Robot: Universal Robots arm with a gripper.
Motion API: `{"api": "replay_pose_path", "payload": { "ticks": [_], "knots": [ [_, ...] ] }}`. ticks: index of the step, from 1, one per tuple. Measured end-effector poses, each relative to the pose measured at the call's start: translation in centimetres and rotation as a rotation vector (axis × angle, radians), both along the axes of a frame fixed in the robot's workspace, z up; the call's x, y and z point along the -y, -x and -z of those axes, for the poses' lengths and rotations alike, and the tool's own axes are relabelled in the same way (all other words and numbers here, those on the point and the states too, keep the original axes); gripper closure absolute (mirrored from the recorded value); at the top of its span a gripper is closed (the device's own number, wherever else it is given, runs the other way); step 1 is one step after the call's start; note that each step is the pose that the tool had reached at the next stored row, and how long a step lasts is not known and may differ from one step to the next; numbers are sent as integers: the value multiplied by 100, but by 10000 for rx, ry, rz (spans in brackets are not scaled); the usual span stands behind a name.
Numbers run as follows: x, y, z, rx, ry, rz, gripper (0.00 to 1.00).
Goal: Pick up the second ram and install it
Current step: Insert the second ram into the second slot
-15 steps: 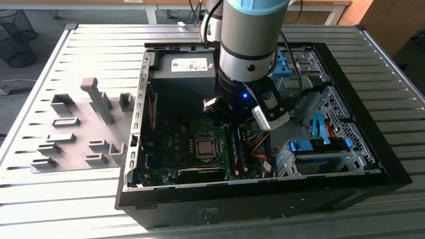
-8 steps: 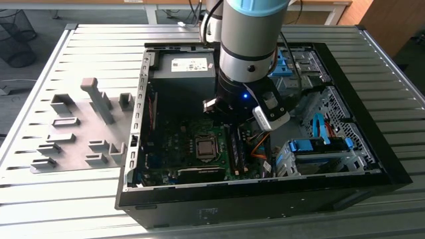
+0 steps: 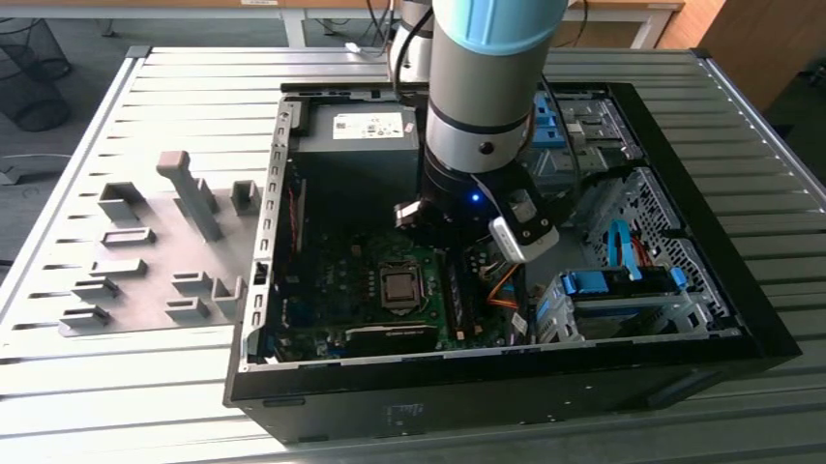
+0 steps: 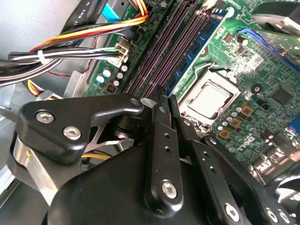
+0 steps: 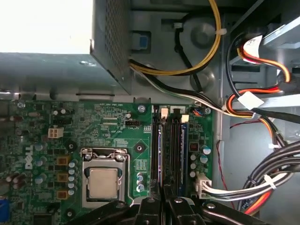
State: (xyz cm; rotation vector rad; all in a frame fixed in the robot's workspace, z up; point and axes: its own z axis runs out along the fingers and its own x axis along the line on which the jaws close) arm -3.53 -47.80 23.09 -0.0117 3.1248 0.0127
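Two black metal fingers [image 4: 161, 122] of the gripper [image 5: 163, 199] are pressed almost together above the memory slots. One blue ram stick [image 4: 199, 40] sits in a slot on the green motherboard [image 5: 112, 136], partly hidden. I cannot tell if they grip anything.

Arm [image 3: 481, 87]: thick grey cylindrical segments, light-blue cap band at the upper joint, black wrist section with a small blue light. White camera module [image 3: 523, 232] clipped on the side. End effector [image 4: 164, 101]: matte black linkage bars and narrow fingers [image 4: 159, 136], silver screw heads (several per link), bare metal bracket behind.
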Motion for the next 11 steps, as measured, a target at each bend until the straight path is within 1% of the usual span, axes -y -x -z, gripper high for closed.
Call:
{"api": "replay_pose_path", "payload": {
  "ticks": [1, 2, 11],
  "knots": [
    [0, -1, 16, -19, 0, -1, 86],
    [0, -1, 17, -27, 2, -2, 86],
    [0, -1, 19, -27, 2, 1, 86]
  ]
}}
